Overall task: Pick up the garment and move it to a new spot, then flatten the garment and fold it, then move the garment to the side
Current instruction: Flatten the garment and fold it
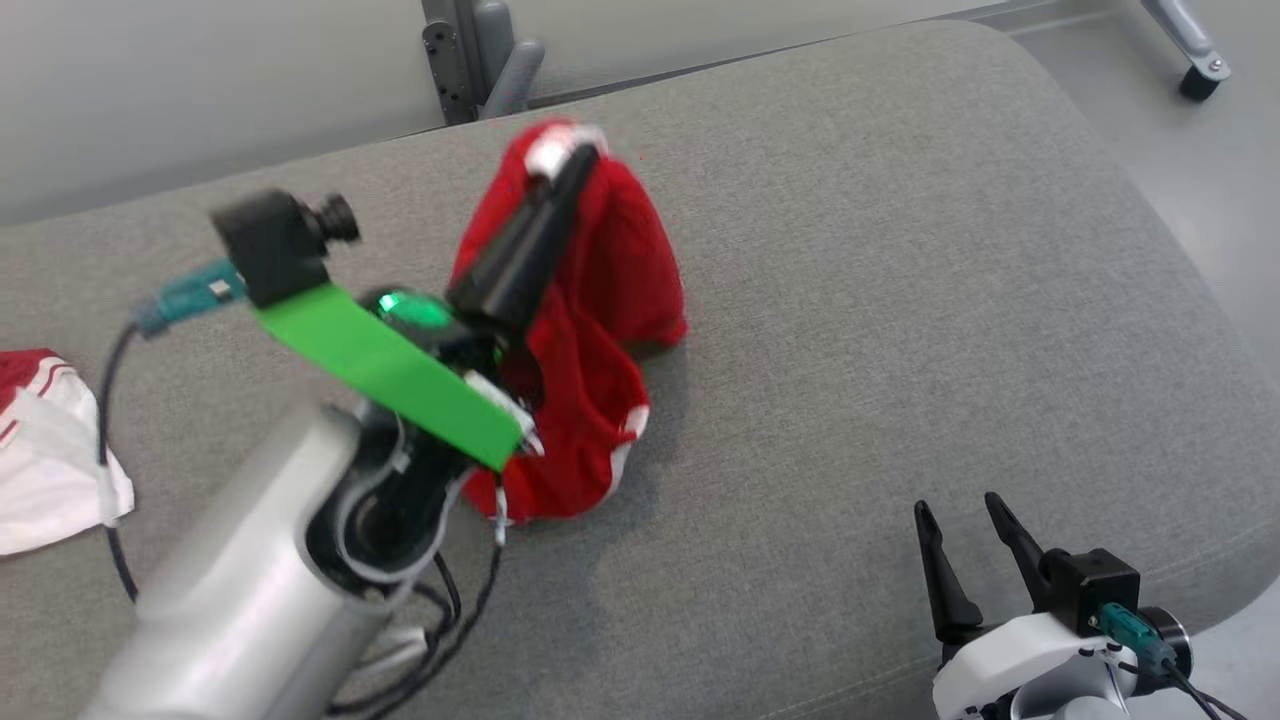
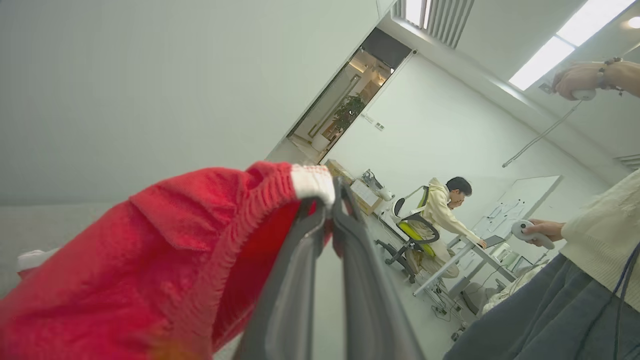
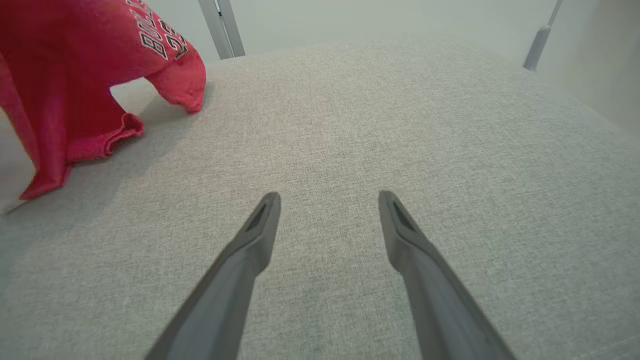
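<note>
Seemingly mid-pickup, the left gripper (image 1: 578, 158) pinches the garment (image 1: 612, 275) draping below it, awaiting relocation; the right gripper (image 1: 957, 506) gapes idle.

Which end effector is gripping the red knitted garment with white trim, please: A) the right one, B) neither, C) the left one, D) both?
C: the left end effector is shut on the white edge of the red knitted garment, holding it up from the grey fabric cushion, while the right end effector sits open, apart.

Bare grey cushion (image 1: 900, 300) spreads wide right of the hanging red jersey (image 1: 610, 270); a white-and-red garment (image 1: 50, 470) crowds the left edge beside a dark cable (image 1: 103, 400).
</note>
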Controlling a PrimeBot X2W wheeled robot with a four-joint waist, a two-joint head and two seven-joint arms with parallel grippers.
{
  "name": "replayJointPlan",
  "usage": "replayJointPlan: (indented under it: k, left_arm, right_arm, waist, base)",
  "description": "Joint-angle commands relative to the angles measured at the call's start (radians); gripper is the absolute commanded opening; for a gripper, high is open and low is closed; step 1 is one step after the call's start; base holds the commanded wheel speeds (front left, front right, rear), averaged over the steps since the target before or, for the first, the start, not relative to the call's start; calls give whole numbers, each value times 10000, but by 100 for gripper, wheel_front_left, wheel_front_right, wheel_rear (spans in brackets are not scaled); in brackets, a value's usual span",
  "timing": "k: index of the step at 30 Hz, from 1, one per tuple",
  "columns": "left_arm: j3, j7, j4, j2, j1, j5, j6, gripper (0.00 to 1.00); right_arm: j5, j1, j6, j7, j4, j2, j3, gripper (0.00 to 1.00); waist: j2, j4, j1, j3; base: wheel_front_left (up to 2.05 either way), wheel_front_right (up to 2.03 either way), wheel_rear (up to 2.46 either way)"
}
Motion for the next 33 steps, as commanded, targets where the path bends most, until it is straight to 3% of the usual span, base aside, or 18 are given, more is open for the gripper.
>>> replayJointPlan:
  k: [1,8,13,23,33]
  left_arm:
    - [-263,6,-98,79,434,-143,-28,0]
    - [-2368,11,-305,287,2757,-365,-28,0]
    - [-3226,-222,260,503,3879,-499,-28,0]
    - [-3423,-941,2523,1444,4513,-371,-28,0]
    - [-2939,-1369,3597,2304,4383,-581,-28,0]
  right_arm:
    - [-26,110,-18,0,32,-17,-19,100]
    - [-104,95,-18,-1,76,-18,-50,100]
    - [-163,143,-18,0,87,-20,-31,100]
    - [-258,296,-18,0,119,-20,-78,100]
    - [-126,291,-18,0,189,-20,21,100]
  waist:
    - [40,144,0,-9]
    - [40,697,0,-91]
    - [40,966,0,-150]
    - [40,1264,0,-240]
    - [40,1275,0,-262]
  base:
    - [0,0,0]
    - [0,0,0]
    - [0,0,0]
    - [0,0,0]
    - [0,0,0]
